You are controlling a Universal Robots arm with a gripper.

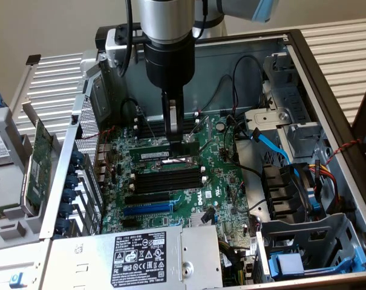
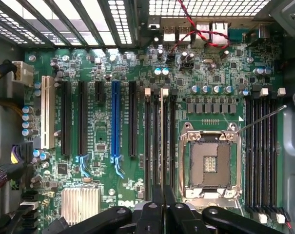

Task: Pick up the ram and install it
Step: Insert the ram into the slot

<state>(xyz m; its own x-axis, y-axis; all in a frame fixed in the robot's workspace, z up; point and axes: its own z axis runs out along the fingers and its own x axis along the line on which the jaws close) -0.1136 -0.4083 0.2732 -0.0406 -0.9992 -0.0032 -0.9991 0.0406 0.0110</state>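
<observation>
Green ram (image 1: pixel 155 155), held on edge in the air above the motherboard (image 1: pixel 222 181) inside the open computer case (image 1: pixel 307 60); jaws drawn together on its top edge, gripping it.

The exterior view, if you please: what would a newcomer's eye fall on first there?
The silver robot arm hangs straight down into the open computer case, mid-picture. At its tip the ram, green with a white label, is held above the motherboard. A bright blue cable stands out toward the exterior view's right.
</observation>
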